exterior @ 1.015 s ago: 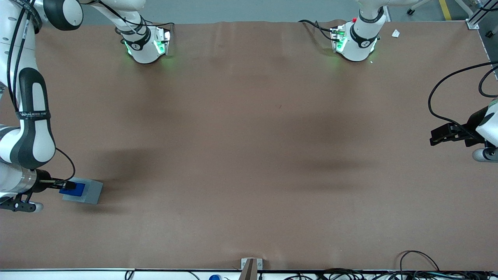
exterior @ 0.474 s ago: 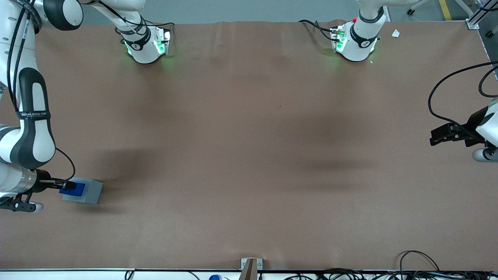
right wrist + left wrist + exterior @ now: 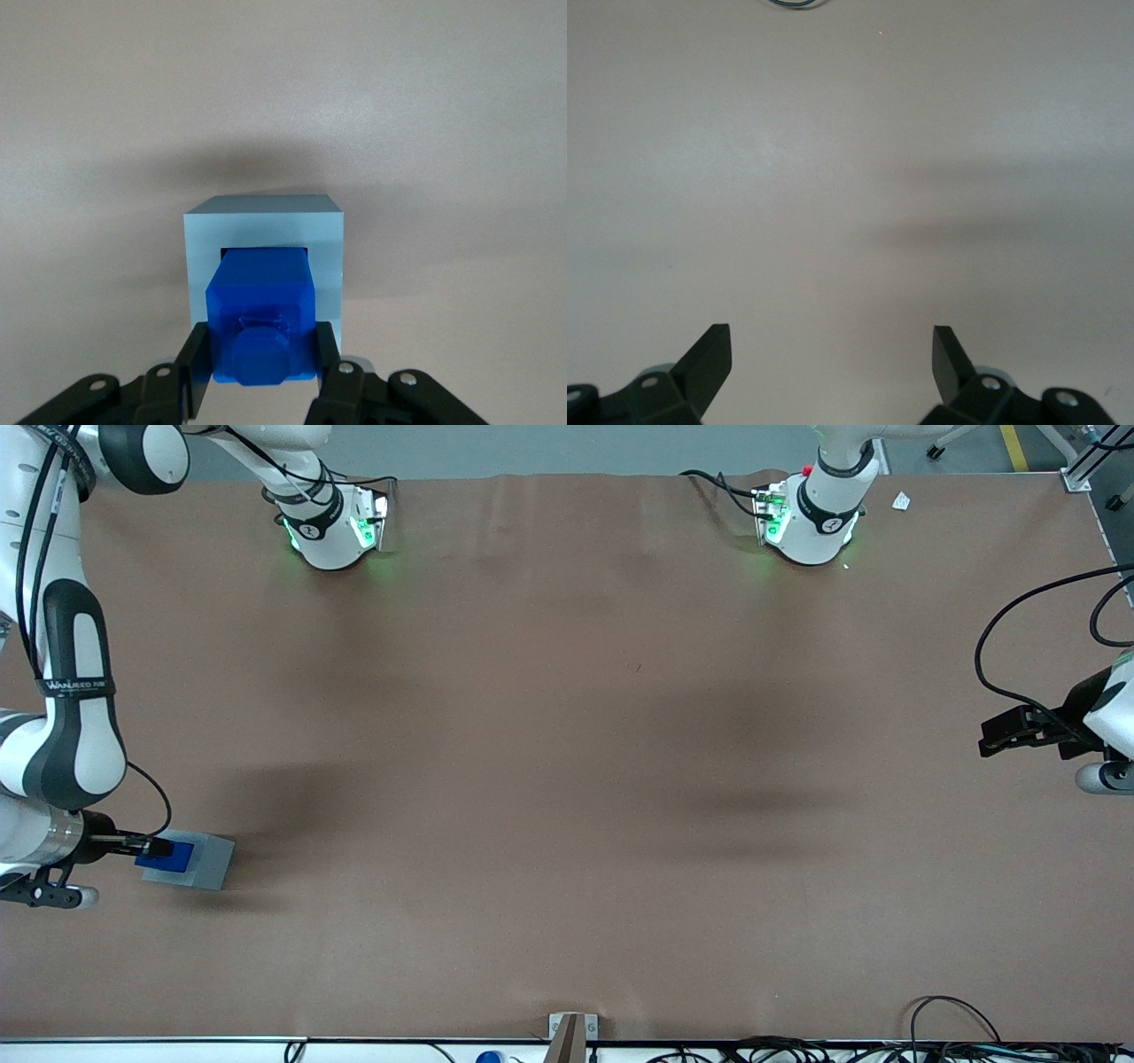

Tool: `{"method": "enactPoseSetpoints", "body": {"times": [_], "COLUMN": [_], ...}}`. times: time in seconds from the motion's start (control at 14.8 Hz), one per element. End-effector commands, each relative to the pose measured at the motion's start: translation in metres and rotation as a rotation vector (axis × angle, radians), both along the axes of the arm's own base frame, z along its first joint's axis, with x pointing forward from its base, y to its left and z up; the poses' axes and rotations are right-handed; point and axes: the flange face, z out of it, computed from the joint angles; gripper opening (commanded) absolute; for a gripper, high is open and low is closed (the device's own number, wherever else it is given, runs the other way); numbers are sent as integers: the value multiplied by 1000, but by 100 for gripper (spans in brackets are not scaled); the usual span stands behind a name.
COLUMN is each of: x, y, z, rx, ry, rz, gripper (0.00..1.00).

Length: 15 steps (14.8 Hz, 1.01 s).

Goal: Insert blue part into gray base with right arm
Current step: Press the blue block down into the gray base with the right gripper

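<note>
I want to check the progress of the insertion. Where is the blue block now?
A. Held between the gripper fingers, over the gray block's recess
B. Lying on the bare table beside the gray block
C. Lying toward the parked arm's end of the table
A: the gripper fingers clamp the blue block over the gray block.

Table [image 3: 567,779]: covered by a brown mat, faintly creased, soft shadows cast on it.
Floor [image 3: 549,447]: gray, seen above the table's edge.
Cables [image 3: 797,1050]: bundled along the near edge.
</note>
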Motion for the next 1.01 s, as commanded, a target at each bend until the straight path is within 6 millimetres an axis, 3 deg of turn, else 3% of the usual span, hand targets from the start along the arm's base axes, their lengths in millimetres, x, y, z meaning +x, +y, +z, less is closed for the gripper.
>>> {"method": "enactPoseSetpoints", "body": {"times": [0.0, 0.95], "x": [2, 3], "y": [-6, -8], "z": [-27, -26], "rx": [-5, 1], "ry": [-13, -34], "rz": [18, 38], "gripper": [2, 0]}}
